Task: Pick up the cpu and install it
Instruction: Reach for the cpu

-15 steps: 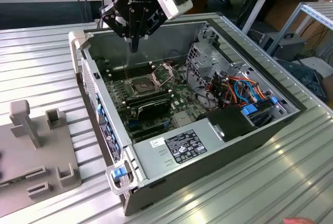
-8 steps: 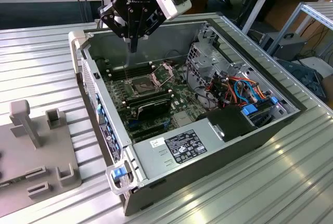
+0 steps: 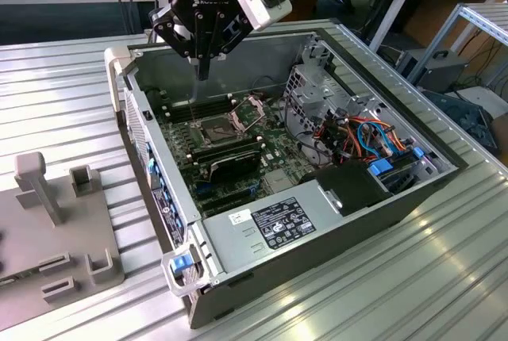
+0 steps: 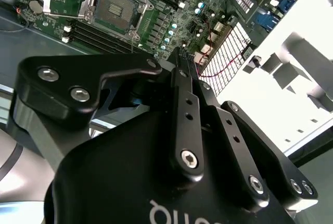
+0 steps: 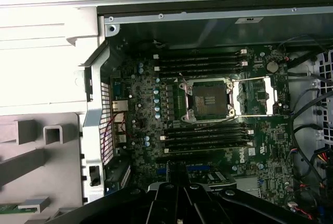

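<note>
First wrist view: the socket (image 5: 210,99) lies open with no silver chip seated. I cannot place the cpu for sure; a green sliver (image 5: 23,207) well away from the socket, outside the case (image 5: 106,130), may be it. The gripper (image 3: 202,74) hangs high, off to one side of the socket, fingers pressed together on nothing. The cpu likely handles light, stiff, fragile underneath: grip opposite edges.

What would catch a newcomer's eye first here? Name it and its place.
The open computer case sits on the ribbed metal table, its green motherboard laid bare. The black gripper hangs just above the case's rim at the top of the exterior view, roughly over the socket whose metal plate is hinged open.
</note>
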Available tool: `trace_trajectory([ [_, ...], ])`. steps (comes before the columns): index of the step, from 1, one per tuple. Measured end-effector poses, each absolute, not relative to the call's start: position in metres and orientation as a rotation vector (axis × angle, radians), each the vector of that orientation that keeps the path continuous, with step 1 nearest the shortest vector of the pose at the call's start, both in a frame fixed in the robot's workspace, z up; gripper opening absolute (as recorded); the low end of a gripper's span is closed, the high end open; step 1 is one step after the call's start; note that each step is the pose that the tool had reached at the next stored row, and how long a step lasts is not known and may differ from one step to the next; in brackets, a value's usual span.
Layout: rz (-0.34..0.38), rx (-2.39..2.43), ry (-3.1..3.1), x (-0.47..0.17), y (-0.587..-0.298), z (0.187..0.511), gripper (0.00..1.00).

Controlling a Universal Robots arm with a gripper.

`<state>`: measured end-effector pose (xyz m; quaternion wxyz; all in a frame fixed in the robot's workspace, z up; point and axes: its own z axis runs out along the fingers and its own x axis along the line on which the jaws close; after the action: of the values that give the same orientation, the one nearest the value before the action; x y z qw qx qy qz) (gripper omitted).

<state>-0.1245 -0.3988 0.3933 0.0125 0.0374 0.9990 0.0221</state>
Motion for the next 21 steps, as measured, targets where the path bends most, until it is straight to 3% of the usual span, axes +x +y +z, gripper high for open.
trace_trajectory([
  [21, 0.069, 0.116, 3.114, -0.1320, -0.3988, 0.3933, 0.11],
])
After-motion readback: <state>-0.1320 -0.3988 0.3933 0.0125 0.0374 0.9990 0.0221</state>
